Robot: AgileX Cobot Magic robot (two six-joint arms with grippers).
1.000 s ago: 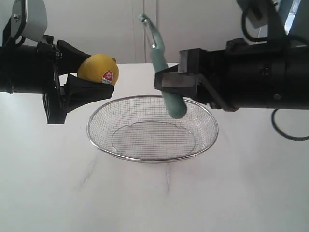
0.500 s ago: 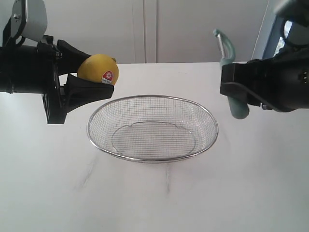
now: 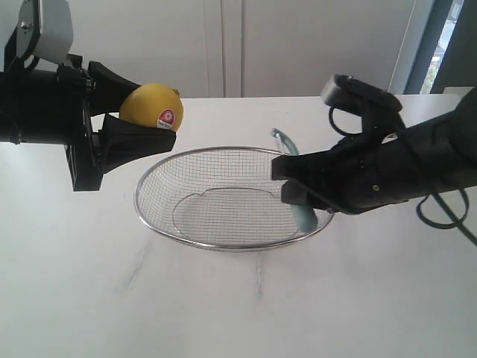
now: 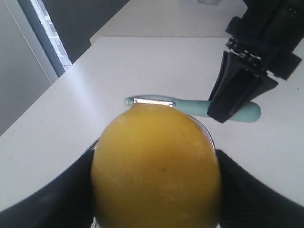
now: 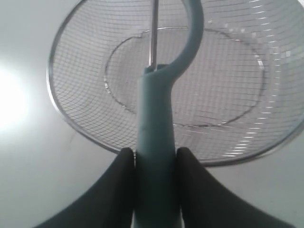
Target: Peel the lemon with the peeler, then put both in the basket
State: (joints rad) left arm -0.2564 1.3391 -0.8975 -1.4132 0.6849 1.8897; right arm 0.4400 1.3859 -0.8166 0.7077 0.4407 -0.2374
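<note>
My left gripper (image 3: 158,110) is shut on the yellow lemon (image 3: 151,106), held in the air above and left of the basket's left rim, red-and-white sticker facing out. In the left wrist view the lemon (image 4: 156,161) fills the space between the dark fingers (image 4: 71,194). The silver wire-mesh basket (image 3: 235,247) rests mid-table. My right gripper (image 3: 291,183) is shut on the teal peeler (image 3: 284,142), whose handle end hangs above the basket's right side. In the right wrist view the peeler (image 5: 154,128) points its looped head over the mesh bowl (image 5: 61,107), with my right gripper (image 5: 155,151) clamped on the handle.
The white table (image 3: 238,313) stretches around the basket, with its far edge against a pale wall (image 3: 298,45). A window strip (image 3: 447,37) shows at the back right. The bulky black right arm (image 3: 417,171) hangs over the table's right side.
My right gripper has swung the peeler from high over the basket out to the right, then down and left to the basket's right side. The left gripper and lemon have not moved.
</note>
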